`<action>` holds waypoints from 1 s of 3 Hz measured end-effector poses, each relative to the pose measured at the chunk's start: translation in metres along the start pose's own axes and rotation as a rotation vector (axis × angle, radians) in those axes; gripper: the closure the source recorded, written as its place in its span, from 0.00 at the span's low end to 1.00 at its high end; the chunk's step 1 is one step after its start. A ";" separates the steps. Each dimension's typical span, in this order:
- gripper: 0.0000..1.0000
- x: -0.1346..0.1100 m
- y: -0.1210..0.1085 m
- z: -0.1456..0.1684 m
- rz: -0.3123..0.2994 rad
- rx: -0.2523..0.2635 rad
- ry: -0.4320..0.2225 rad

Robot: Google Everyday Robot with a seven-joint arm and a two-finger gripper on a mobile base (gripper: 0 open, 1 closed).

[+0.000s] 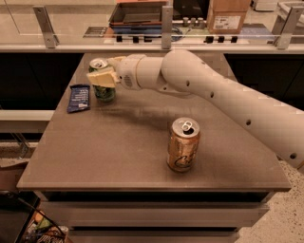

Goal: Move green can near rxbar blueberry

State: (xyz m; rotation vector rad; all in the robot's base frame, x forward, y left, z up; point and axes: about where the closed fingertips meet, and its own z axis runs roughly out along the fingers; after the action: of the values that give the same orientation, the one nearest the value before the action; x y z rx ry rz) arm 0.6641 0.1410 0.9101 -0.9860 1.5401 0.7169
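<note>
Workplace canteen or lab test area: a plain grey-brown table (pixel 118 156) stands before a long counter fenced by a glass screen (pixel 95 23) on metal posts (pixel 166 26) — a cardboard box (pixel 227 16) and a dark tray (pixel 137 14) lie beyond. Speckled floor (pixel 285 223) at near right; the gripper (pixel 102 78) clasps the green can (pixel 105 92) at the table's far left.

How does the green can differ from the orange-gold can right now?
The green can is at the far left of the table, beside the rxbar blueberry; the orange-gold can stands near the front, right of centre. The pincer is shut on the green can; the orange-gold can stands free. Both are upright with silver tops.
</note>
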 end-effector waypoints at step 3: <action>0.58 0.006 0.003 0.008 0.014 -0.024 -0.002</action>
State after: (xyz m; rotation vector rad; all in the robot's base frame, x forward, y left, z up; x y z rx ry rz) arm 0.6655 0.1483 0.9025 -0.9931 1.5409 0.7477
